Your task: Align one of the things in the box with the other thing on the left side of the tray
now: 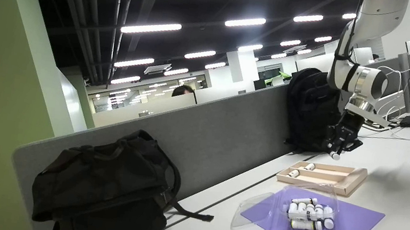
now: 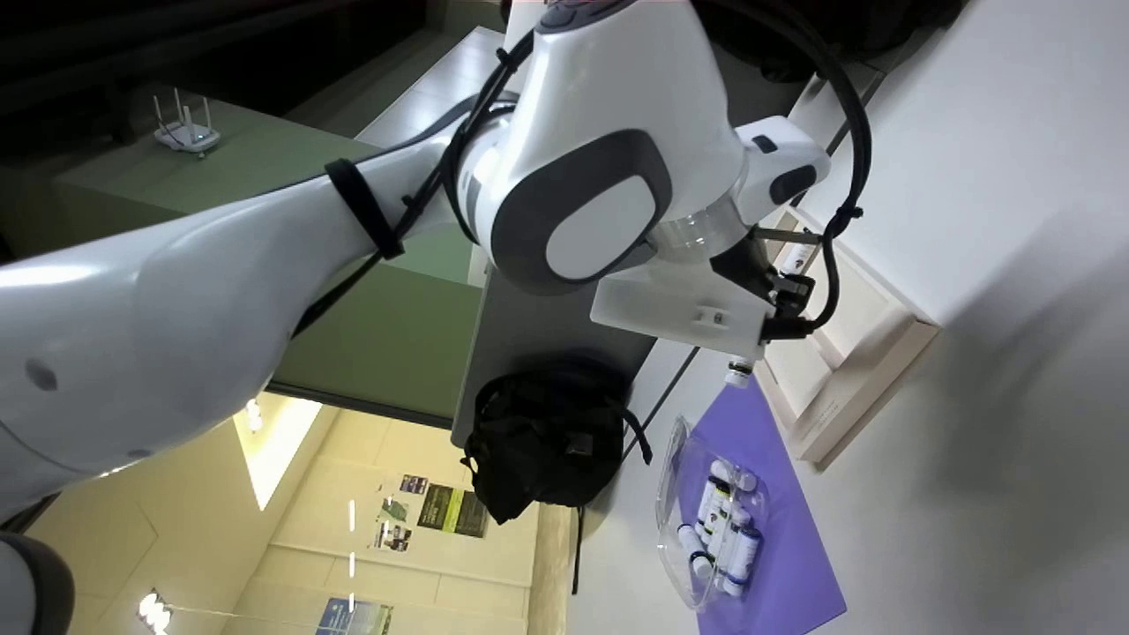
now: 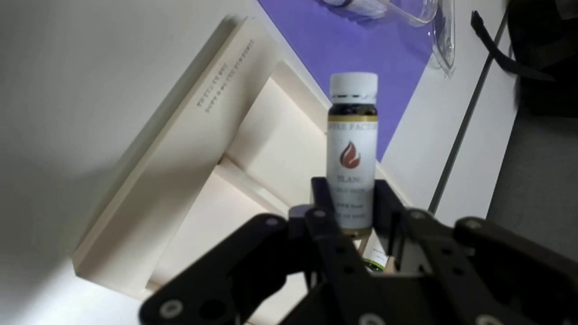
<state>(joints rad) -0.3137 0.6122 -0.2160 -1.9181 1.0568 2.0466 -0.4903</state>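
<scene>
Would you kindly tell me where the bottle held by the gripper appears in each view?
In an exterior view: the bottle is right of centre, above the tray.
In an exterior view: the bottle shows right of centre, only its capped end visible.
Wrist view: the bottle, slightly right of centre, cap up, in the gripper.
Shared landmark: the purple sheet, visible in all three.
</scene>
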